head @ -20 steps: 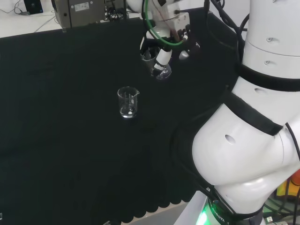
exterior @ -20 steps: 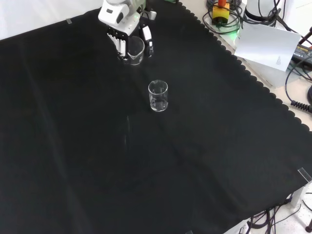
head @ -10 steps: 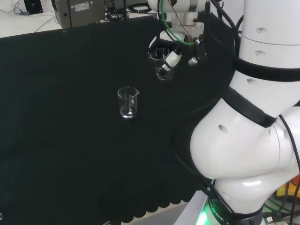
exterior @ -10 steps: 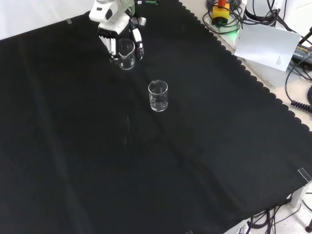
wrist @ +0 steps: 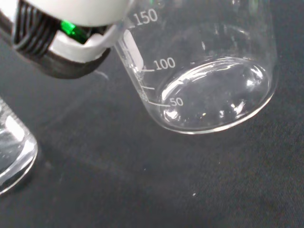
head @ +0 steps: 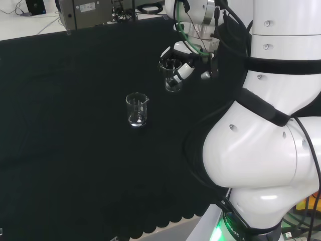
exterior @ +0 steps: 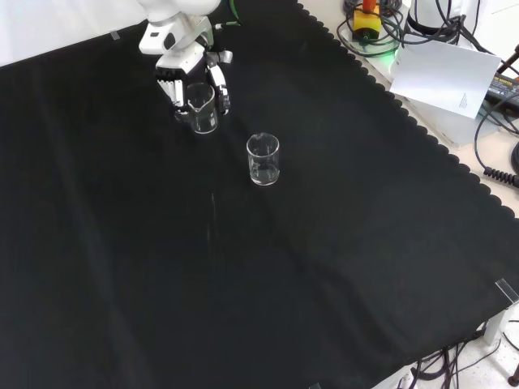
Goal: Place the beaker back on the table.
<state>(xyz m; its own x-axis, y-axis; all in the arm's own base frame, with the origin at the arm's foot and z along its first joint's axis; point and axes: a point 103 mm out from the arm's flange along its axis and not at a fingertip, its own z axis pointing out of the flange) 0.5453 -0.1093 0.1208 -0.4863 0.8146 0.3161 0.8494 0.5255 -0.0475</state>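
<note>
A clear glass beaker (head: 172,75) (exterior: 202,108) (wrist: 209,80) sits in my hand (head: 184,63) (exterior: 183,63), whose fingers are curled round it. It is held close above the black cloth (exterior: 243,275), nearly upright; the wrist view shows its base just off the cloth, and I cannot tell whether it touches. A second clear beaker (head: 136,110) (exterior: 263,159) stands upright on the cloth, apart from the held one; its base edge (wrist: 12,156) shows in the wrist view.
The cloth's scalloped edge (exterior: 438,150) runs along the right of the front view, with cables and a white box (exterior: 450,77) beyond it. The arm's big white links (head: 266,150) stand at the right of the head view.
The hand has carried the beaker lower toward the cloth: down and left in the front view, and first right then down in the head view. The standing beaker has not moved.
</note>
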